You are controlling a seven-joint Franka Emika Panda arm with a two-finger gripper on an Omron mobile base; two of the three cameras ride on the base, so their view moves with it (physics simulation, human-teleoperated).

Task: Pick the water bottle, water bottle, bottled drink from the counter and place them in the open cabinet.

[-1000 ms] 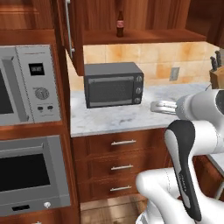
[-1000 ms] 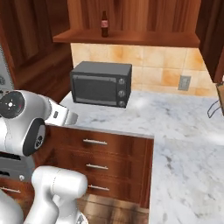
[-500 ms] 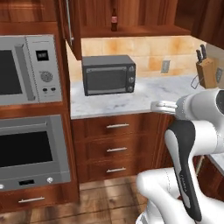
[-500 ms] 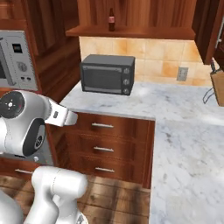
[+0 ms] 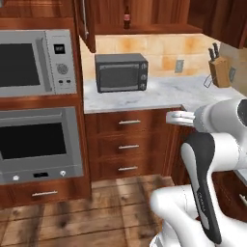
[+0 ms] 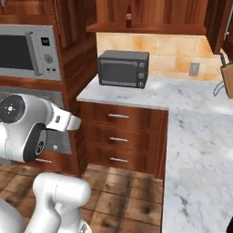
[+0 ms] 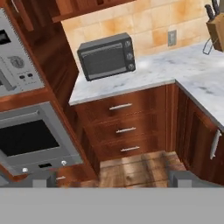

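The fingers (image 7: 112,178) stand spread as wide as they go, their two dark tips at either side of the hand view's lower edge, with nothing between them and nothing touched; below and ahead of them lies the wooden floor (image 7: 140,168); beyond it, straight ahead, rise the reddish-brown drawers (image 7: 124,129) with silver bar handles, and above those the marble worktop (image 7: 144,76), well apart from the fingers; on the worktop, ahead and slightly left of the fingers, sits a dark toaster oven (image 7: 106,56), its door shut, so whatever it may contain cannot be told; far to the right of the fingers, at the worktop's back, stands a knife block (image 7: 216,29) with dark handles in it; to the left of the fingers are a wall oven (image 7: 33,140) and, above it, a microwave (image 7: 15,65), both closed; the cabinet (image 5: 144,14) hangs high above the toaster oven, its door (image 5: 85,24) swung open, and on its shelf the bottled drink (image 5: 127,17) stands upright, alone as far as can be seen, far from the fingers; whether the water bottles are inside the cabinet cannot be told.
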